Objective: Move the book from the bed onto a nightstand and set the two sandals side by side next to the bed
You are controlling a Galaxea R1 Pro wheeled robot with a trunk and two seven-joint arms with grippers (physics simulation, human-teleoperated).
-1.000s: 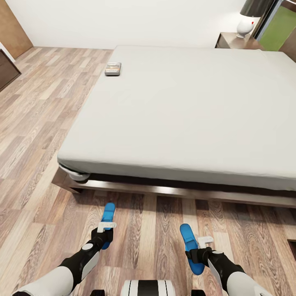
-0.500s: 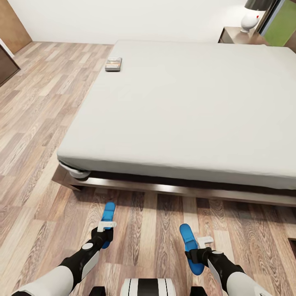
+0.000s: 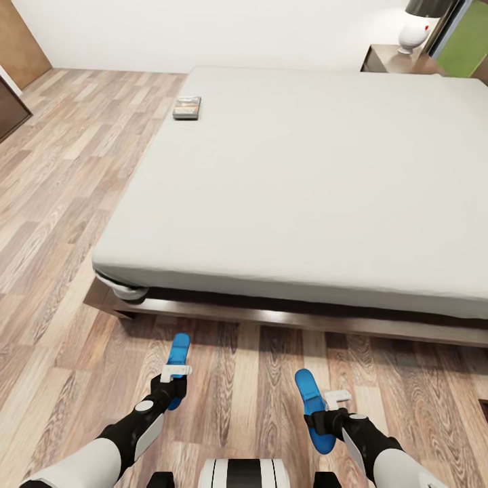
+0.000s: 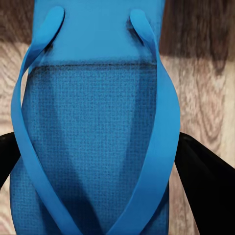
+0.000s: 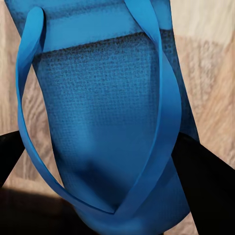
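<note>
Black fingers [image 4: 200,181] of the left gripper [image 3: 173,385] sat closed against both edges of a blue sandal [image 4: 93,147], the sole pinched across its width with the strap uppermost. The right gripper [image 3: 324,419] held the other sandal [image 5: 105,127] the same way, fingers [image 5: 205,181] pressed to either side of the sole.

Both soles looked like thin textured foam, so they were probably light, a little springy and apt to bend if squeezed hard; a hold across the middle of the sole seemed sound, while the thong strap would likely flex and slip.

Further out, in the head view, each sandal hung just above the wood floor [image 3: 61,203] near the foot of the bed [image 3: 305,183], the pair well apart from one another and not yet set down; whether either touched the boards was hard to tell.

The book [image 3: 187,108] lay flat near the mattress's far left edge. It looked thin and light, best taken by an overhanging edge. The nightstand [image 3: 390,59] with its lamp [image 3: 417,26] stood at the bed's far right corner.
</note>
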